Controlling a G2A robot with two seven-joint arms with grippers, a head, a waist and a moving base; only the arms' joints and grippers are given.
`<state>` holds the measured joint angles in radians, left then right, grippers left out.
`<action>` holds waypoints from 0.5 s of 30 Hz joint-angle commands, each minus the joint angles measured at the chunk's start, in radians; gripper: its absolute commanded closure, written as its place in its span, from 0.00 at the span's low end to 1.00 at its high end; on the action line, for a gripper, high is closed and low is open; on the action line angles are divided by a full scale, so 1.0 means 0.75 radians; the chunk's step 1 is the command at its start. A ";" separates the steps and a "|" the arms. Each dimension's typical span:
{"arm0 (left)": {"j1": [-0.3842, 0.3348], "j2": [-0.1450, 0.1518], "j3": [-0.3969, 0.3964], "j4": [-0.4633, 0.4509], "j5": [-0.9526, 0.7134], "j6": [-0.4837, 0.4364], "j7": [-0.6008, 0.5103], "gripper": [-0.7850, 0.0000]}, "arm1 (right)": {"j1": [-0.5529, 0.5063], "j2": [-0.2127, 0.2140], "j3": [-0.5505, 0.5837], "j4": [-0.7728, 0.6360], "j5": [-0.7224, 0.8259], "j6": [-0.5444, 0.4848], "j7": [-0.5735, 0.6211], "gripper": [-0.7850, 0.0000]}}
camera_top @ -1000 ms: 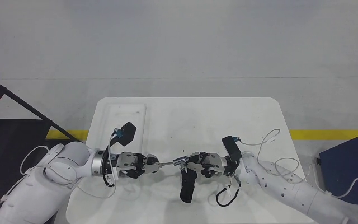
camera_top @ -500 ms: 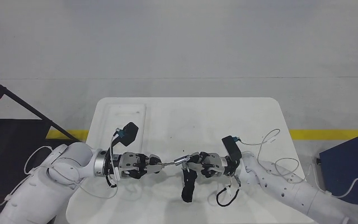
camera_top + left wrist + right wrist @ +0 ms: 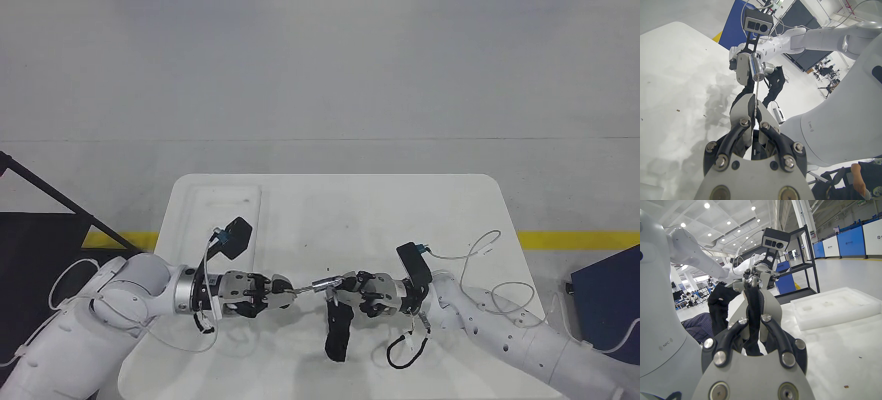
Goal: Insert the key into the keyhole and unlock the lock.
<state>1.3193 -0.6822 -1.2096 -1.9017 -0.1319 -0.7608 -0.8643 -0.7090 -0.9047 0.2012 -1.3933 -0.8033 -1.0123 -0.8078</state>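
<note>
Here, in the top view, low at mid-frame above the white surface, the left gripper has its fingers clenched on the key, while the right gripper grasps the lock. In the left wrist view, at upper centre, the key's tip touches the chrome lock's end face. In the right wrist view, a black strap runs between the right fingers, and a foam tray lies at right.

- A large industrial robotics hall, with a high ceiling and rows of round lights.
- Smooth grey floor marked with a yellow line.
- Blue and white partition panels, a black metal rack and a white worktop.
</note>
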 commanded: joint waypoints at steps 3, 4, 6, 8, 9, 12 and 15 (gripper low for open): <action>-0.004 0.001 -0.011 -0.002 -0.002 0.019 -0.030 1.00 | 0.000 0.000 0.000 0.000 0.000 0.000 0.000 1.00; -0.004 0.001 -0.013 -0.004 -0.002 0.022 -0.035 1.00 | 0.000 0.000 0.000 0.000 0.000 0.000 0.000 1.00; -0.003 0.001 -0.015 -0.005 -0.006 0.030 -0.043 1.00 | 0.000 0.000 0.000 0.000 0.000 0.000 0.000 1.00; -0.002 0.001 -0.018 -0.007 -0.007 0.035 -0.049 1.00 | 0.000 0.000 0.000 0.000 0.000 0.000 0.000 1.00; -0.002 0.001 -0.019 -0.006 -0.006 0.037 -0.051 1.00 | 0.000 0.000 0.000 0.000 0.000 0.000 0.000 1.00; -0.001 0.000 -0.021 -0.008 -0.003 0.046 -0.060 1.00 | 0.000 0.000 0.000 0.000 0.000 0.000 0.000 1.00; -0.005 -0.002 -0.021 -0.009 -0.004 0.055 -0.067 1.00 | 0.000 0.000 0.000 0.000 0.000 0.000 0.000 1.00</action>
<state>1.3174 -0.6830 -1.2257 -1.9081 -0.1344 -0.7229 -0.9119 -0.7090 -0.9046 0.2012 -1.3932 -0.8032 -1.0123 -0.8079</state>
